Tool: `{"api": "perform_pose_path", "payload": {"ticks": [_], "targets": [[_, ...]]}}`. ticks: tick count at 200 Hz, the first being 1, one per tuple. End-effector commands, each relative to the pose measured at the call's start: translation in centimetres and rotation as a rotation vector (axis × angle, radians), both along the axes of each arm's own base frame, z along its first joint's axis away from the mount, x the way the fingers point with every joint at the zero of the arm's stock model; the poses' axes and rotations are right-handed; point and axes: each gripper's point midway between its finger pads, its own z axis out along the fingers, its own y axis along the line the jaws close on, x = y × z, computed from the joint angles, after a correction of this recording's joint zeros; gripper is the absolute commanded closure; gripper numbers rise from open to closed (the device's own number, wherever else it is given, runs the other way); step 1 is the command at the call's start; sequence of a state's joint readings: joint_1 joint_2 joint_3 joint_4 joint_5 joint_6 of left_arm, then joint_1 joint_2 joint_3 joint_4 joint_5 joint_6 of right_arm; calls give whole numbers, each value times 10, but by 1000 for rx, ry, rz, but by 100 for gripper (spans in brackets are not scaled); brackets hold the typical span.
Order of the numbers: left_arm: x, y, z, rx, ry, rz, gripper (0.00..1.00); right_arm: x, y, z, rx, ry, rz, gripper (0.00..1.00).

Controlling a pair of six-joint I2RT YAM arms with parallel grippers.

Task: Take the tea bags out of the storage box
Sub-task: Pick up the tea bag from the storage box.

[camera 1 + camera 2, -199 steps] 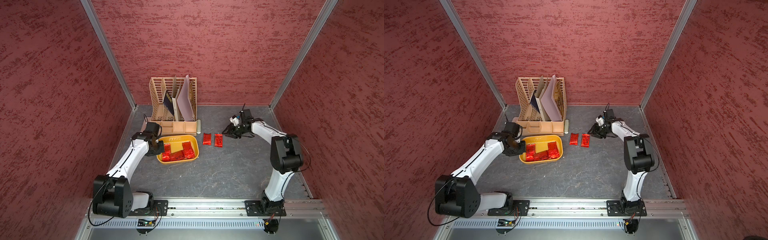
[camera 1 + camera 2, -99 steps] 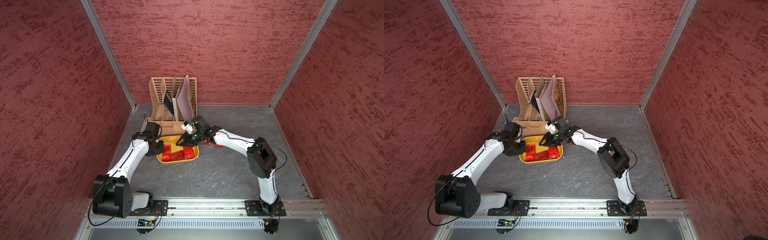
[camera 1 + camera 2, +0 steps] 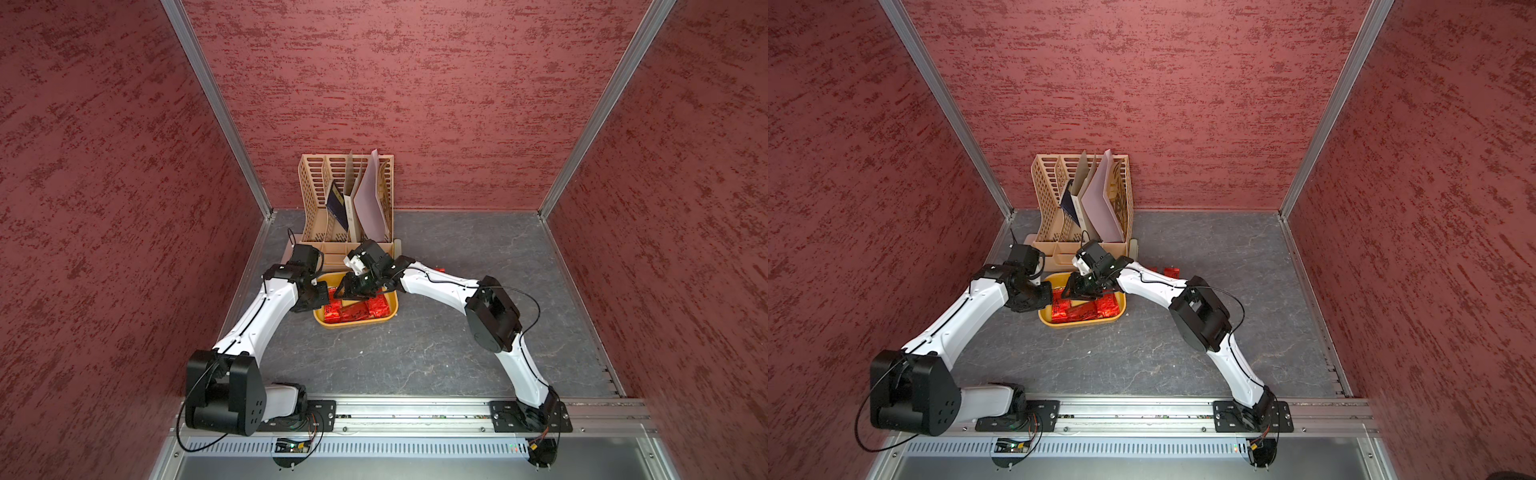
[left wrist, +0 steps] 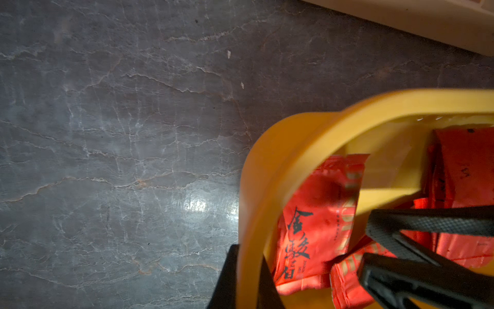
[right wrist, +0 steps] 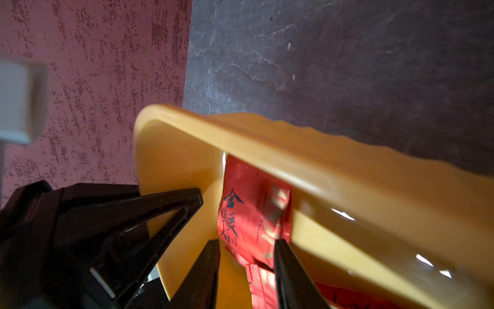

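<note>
My left end effector [image 4: 247, 270] clamps the mustard-yellow plastic storage box [image 4: 307, 139]; my right end effector [image 5: 246, 242], jaws apart, may pinch two overlapping red foil tea bags [image 5: 248, 208].

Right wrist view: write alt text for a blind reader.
The right gripper holds its fingers apart on either side of a red tea bag inside the yellow storage box. The left gripper clamps the box's side, with grey table and red wall behind.
</note>
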State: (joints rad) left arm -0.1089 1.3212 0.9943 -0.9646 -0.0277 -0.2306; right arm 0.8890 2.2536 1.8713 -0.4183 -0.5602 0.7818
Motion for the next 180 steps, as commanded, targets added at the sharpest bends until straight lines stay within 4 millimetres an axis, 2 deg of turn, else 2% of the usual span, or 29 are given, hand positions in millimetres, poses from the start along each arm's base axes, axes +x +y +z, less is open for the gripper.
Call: {"api": "perform_pose_path", "payload": {"ticks": [1, 83, 113, 180], "targets": [[6, -4, 2, -16, -27, -6, 100, 0, 3, -9, -39, -14, -7, 61], [6, -5, 2, -18, -28, -7, 100, -6, 11, -32, -81, 15, 4, 62], [6, -5, 2, -20, -26, -7, 100, -9, 15, -31, -58, 32, 18, 63], [5, -5, 2, -18, -25, -7, 100, -9, 19, 6, 11, -14, 42, 92]]}}
